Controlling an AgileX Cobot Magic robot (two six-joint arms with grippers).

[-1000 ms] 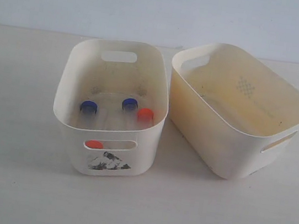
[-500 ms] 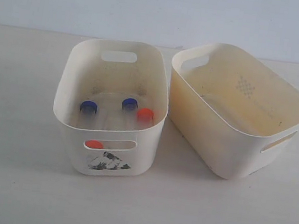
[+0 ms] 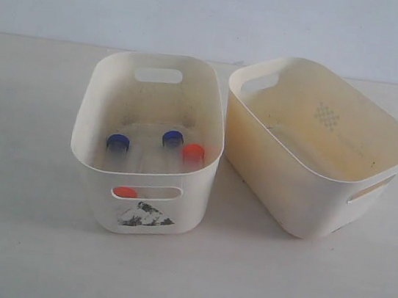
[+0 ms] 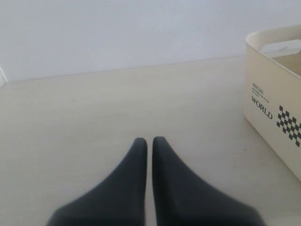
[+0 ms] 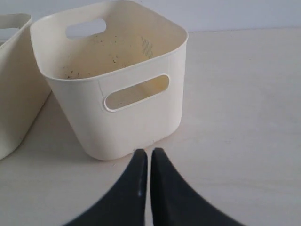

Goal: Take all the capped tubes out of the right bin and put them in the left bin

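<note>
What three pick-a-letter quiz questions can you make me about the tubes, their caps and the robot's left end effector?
1. Where are the capped tubes? A. in the right bin. B. in the left bin. C. held up in the air.
2. How many blue caps are there? A. one. B. four. C. two.
3. How is the left end effector? A. shut, holding nothing. B. wide open. C. shut on a tube.
Answers: 1 B, all four caps show inside the stickered bin and none shows in the right bin; 2 C, two blue sit beside two orange-red caps; 3 A, it is closed tip to tip with nothing between.
</note>
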